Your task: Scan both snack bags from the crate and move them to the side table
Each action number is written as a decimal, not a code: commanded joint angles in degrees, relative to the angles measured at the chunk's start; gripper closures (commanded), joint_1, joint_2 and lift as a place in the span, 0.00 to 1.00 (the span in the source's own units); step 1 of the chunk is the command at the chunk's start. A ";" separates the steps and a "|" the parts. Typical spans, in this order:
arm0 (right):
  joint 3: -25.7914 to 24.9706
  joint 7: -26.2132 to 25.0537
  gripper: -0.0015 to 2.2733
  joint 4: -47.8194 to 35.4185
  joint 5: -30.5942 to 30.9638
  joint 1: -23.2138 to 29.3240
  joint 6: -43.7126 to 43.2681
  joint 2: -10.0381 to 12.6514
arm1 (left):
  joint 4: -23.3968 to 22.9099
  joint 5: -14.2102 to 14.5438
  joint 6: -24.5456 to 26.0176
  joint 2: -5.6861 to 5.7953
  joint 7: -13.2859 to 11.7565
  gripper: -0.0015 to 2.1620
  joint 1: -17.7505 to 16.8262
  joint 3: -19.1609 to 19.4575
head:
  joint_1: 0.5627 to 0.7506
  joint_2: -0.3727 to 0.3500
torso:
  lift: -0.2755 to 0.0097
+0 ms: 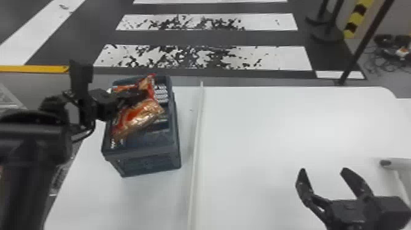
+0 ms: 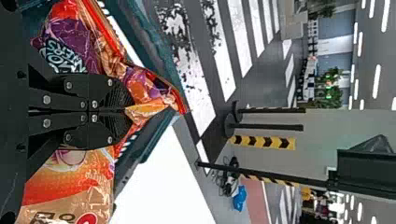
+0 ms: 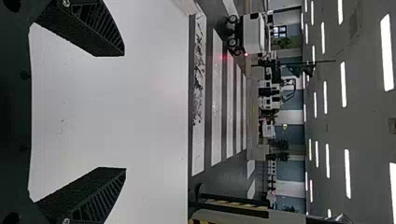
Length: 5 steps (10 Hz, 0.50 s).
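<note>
The left gripper [image 1: 143,95] grasps a snack bag [image 1: 139,117] at the crate [image 1: 148,163]; a pale strip [image 1: 196,137] crosses the worktop [image 1: 260,128] between the crate and the released right gripper [image 1: 323,172].

Big indoor hall, test-lab look: crosswalk [image 1: 275,58] on floor, ceiling lights [image 3: 387,51], wheeled cart [image 3: 252,32].

My left arm [image 1: 30,137] comes in beside the bench's [image 1: 275,137] left edge, its wrist [image 1: 82,104] bent so that my left end effector [image 1: 143,94] points inward near the far left corner, both fingers closed together. My right end effector [image 1: 323,170] is over the right part, fingers spread wide, tips toward the far edge.
</note>
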 commanded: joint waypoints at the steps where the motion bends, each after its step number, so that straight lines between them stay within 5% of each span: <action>1: 0.11 0.00 0.02 -0.09 0.01 0.00 0.03 0.05 | -4.18 3.19 2.55 -1.01 0.71 0.99 0.32 1.90 | 0.70 0.63 | 0.70; 5: 0.02 -0.09 0.02 -1.14 0.01 0.71 0.03 0.05 | -17.54 7.84 17.84 -6.11 6.07 0.99 1.29 1.81 | 0.70 0.59 | 0.70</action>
